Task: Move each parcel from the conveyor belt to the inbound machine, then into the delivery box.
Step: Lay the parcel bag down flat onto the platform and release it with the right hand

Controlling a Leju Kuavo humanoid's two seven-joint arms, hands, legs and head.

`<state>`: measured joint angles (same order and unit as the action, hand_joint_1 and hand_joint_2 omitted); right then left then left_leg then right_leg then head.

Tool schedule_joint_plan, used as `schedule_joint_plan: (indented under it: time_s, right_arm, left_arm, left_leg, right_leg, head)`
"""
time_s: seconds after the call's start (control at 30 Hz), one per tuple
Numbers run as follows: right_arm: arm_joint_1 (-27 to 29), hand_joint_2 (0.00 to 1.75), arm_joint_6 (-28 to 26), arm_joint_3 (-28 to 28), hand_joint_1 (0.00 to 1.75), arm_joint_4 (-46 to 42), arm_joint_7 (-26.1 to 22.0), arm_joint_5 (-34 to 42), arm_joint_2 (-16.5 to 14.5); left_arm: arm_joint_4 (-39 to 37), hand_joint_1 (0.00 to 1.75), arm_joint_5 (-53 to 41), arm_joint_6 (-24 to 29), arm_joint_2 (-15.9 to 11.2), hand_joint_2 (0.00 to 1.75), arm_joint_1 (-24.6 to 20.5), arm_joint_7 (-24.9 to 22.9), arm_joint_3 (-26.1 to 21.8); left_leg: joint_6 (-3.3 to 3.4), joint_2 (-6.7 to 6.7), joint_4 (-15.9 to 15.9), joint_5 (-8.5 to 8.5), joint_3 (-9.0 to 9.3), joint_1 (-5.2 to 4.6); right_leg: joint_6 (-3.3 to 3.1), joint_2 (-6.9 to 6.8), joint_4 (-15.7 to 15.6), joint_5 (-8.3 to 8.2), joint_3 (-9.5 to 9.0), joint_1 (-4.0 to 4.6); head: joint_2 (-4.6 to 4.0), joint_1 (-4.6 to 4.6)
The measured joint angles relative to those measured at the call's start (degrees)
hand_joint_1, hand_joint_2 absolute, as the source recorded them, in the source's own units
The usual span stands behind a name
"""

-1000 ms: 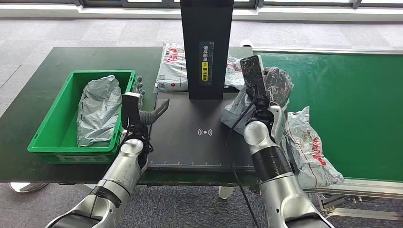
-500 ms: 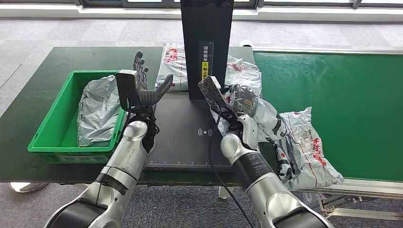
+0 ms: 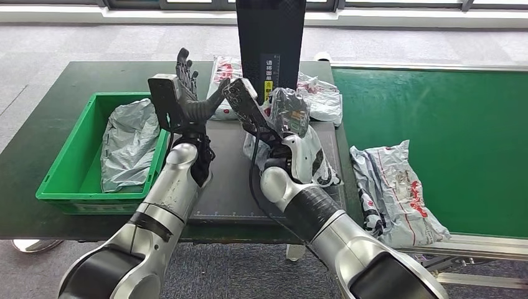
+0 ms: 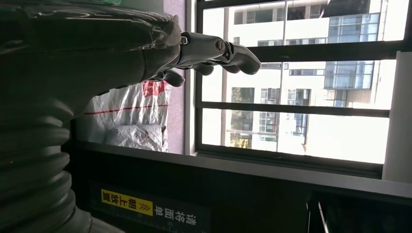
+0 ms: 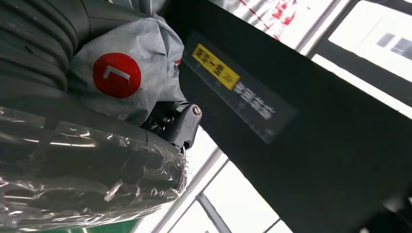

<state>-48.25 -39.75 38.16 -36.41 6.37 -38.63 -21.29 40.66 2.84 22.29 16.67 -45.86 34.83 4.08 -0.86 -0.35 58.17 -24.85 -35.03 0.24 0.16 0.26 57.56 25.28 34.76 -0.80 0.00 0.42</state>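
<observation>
I see right hand (image 3: pixel 287 115) grasping grey parcel (image 5: pixel 141 73) over scanner plate (image 3: pixel 230 180); left hand (image 3: pixel 190 99) fingers released, beside black scanner column (image 3: pixel 271 37).

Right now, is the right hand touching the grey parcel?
Touching. In the right wrist view the right hand grips the grey parcel, its fingers pressed into the wrapping.

The right robot hand (image 3: pixel 287 115), gripping a grey parcel (image 3: pixel 297 146), has swung from the conveyor belt's (image 3: pixel 436 118) edge leftward over the inbound machine's black platform (image 3: pixel 231 180), stopping before its upright column (image 3: pixel 271 37). The left robot hand (image 3: pixel 190 103) has risen from beside the green delivery box (image 3: pixel 62 180), fingers spread, now just beside the right.
</observation>
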Motion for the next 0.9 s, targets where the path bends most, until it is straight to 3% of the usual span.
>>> schedule_joint_plan:
  time_s: [0.2, 0.3, 0.33, 0.43, 0.67, 0.9]
  right_arm:
    - [-0.92, 1.75, -0.25, -0.43, 1.75, -4.18, -0.71, -5.28, 0.0]
    - [-1.57, 1.75, 0.2, -0.62, 0.87, -5.22, 0.09, -4.91, 0.01]
    - [-1.96, 1.31, 1.09, -0.59, 0.43, -5.07, 1.33, -4.2, 0.0]
    - [-3.3, 0.0, 6.24, 0.69, 0.0, -3.07, 7.11, -1.69, -0.01]
    - [-4.47, 0.0, 19.46, 7.06, 0.0, 2.98, 14.75, 0.94, 0.01]
    - [-4.64, 0.0, 31.65, 9.94, 0.0, 9.68, 17.01, -8.29, 0.33]
  left_arm:
    - [-3.24, 0.0, 0.75, 0.0, -0.01, 1.75, -1.6, 1.4, -0.15]
    - [-4.27, 0.0, 0.8, 0.0, 0.0, 1.75, -2.01, 1.5, -0.17]
    - [-4.56, 0.0, 0.81, 0.0, 0.0, 1.75, -2.15, 1.47, -0.17]
    - [-5.3, 0.0, 0.81, 0.0, -0.01, 1.75, -2.6, 1.15, -0.18]
    - [-5.86, 0.0, -0.35, 0.16, -0.17, 1.75, -3.01, -0.33, -0.35]
    - [-5.82, 0.0, -4.6, 0.38, -0.8, 1.75, -2.25, -3.07, -1.0]
  left_leg:
    - [0.0, 0.0, 0.01, 0.0, 0.0, -0.01]
    - [0.0, 0.0, 0.01, 0.0, 0.0, -0.01]
    - [0.0, 0.0, 0.01, 0.0, 0.0, -0.01]
    - [0.0, 0.0, 0.0, 0.0, 0.0, -0.01]
    - [0.0, -0.05, 0.0, 0.0, -0.01, 0.0]
    - [0.0, 0.01, 0.01, 0.0, -0.01, -0.02]
  right_leg:
    - [0.0, 0.0, -0.01, 0.0, 0.0, -0.01]
    - [0.0, 0.0, -0.01, 0.0, 0.0, -0.01]
    - [0.0, 0.0, -0.01, 0.0, -0.01, -0.01]
    - [0.0, -0.01, -0.01, -0.01, -0.02, 0.0]
    - [0.0, -0.04, -0.01, 0.0, -0.02, 0.0]
    - [0.0, 0.01, -0.02, -0.01, 0.02, -0.02]
  head:
    - [0.0, 0.0]
    - [0.0, 0.0]
    - [0.0, 0.0]
    - [0.0, 0.0]
    - [0.0, 0.0]
    - [0.0, -0.01]
